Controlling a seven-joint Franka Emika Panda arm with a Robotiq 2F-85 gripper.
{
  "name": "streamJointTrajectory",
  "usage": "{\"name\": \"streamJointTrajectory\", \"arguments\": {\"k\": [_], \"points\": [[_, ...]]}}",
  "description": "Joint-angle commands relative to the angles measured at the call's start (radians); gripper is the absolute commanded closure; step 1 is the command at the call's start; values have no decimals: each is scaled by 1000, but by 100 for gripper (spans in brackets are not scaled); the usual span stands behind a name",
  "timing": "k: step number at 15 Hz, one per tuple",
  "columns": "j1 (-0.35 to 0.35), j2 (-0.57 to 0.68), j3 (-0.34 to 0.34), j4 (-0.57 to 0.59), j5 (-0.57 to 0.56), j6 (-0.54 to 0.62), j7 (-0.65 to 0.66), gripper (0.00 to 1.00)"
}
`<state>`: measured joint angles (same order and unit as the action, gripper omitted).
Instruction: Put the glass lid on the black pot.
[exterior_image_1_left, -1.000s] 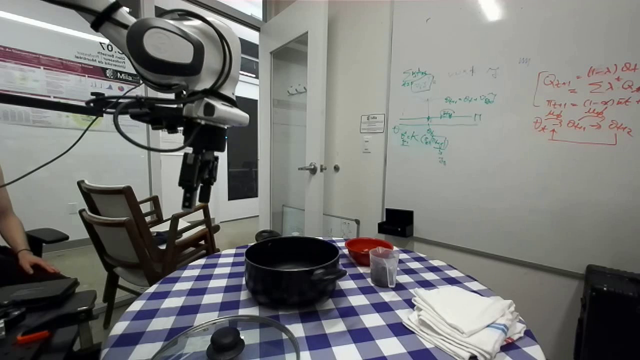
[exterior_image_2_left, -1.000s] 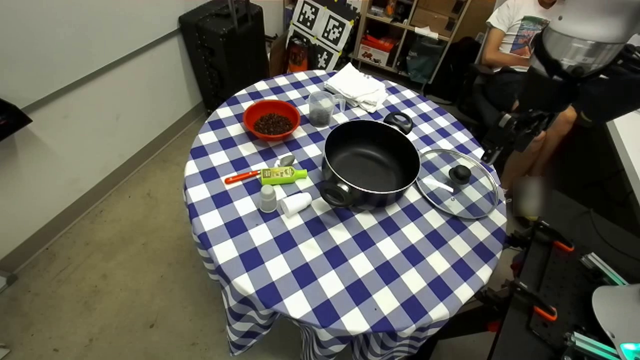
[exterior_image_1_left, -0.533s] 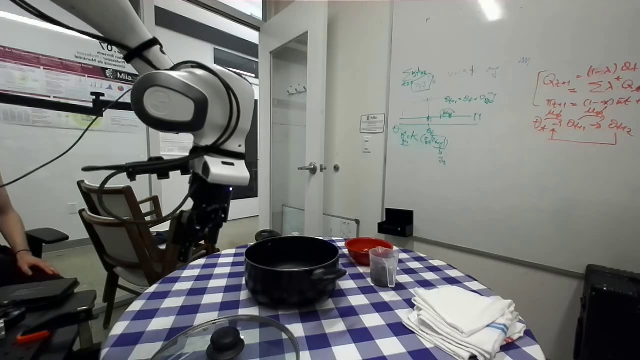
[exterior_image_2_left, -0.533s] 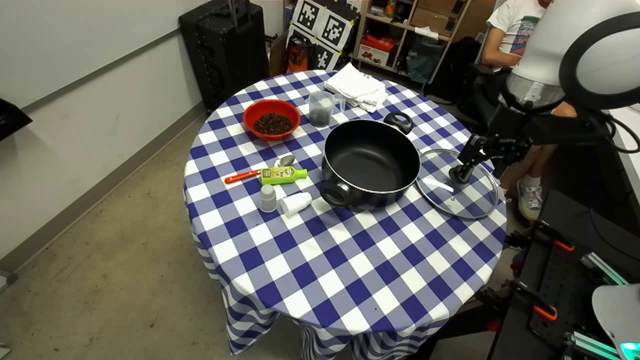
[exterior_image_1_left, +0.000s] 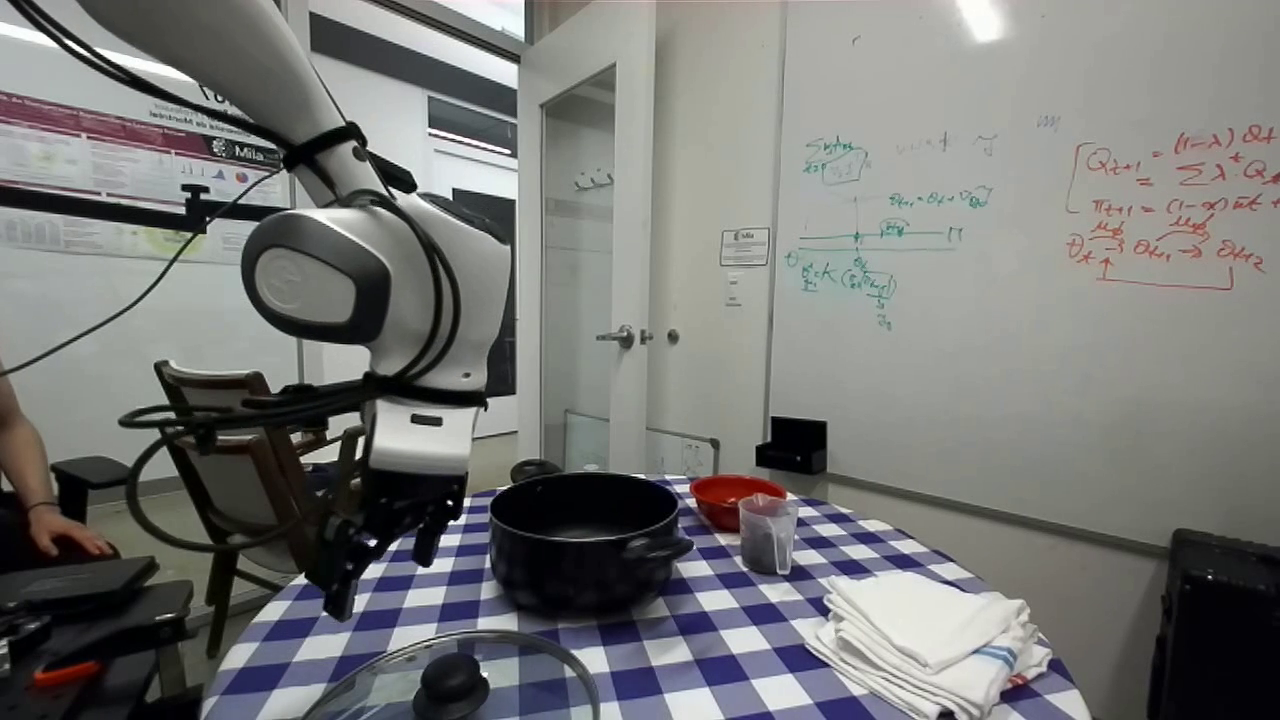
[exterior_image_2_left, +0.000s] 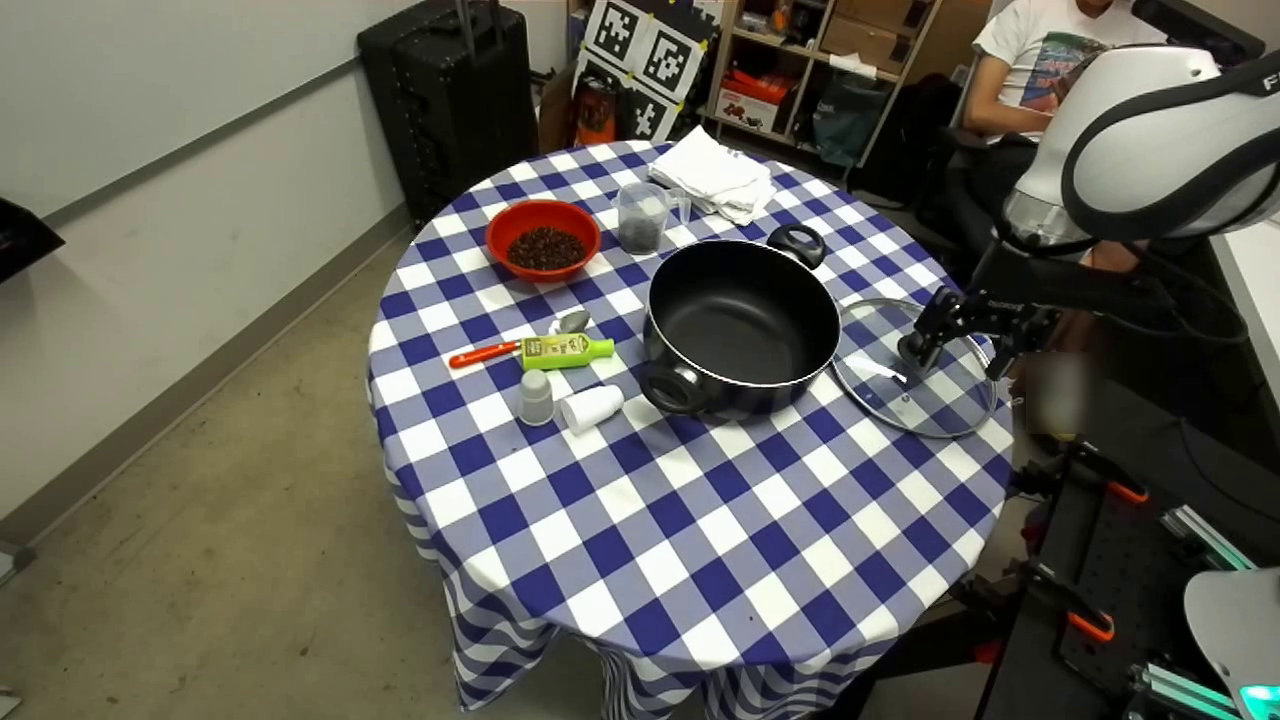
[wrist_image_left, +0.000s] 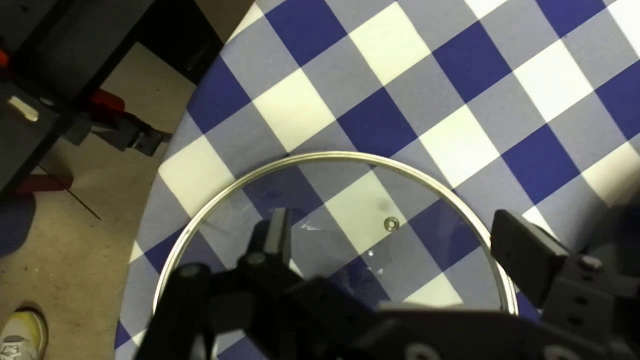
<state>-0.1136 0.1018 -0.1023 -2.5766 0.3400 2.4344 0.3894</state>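
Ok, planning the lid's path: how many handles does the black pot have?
2: in an exterior view, one handle at the lower left of the pot, the other handle at its upper right. Both exterior views show both; none seems hidden.

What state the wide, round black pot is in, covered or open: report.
Open: an exterior view looks down into the pot, and the round, clear glass lid lies beside it on the blue-and-white checked tablecloth.

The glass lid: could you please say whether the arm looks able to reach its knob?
Probably yes: the open pincer hangs near the knob, and nothing visible rests on the glass lid.
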Motion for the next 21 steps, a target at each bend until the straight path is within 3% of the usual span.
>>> {"name": "streamJointTrajectory", "arguments": {"k": [1, 12, 21], "points": [[-13, 45, -36, 28, -43, 16, 22, 0], [-13, 206, -73, 196, -81, 49, 33, 0], [-5, 305, -78, 263, -88, 34, 26, 0]]}}
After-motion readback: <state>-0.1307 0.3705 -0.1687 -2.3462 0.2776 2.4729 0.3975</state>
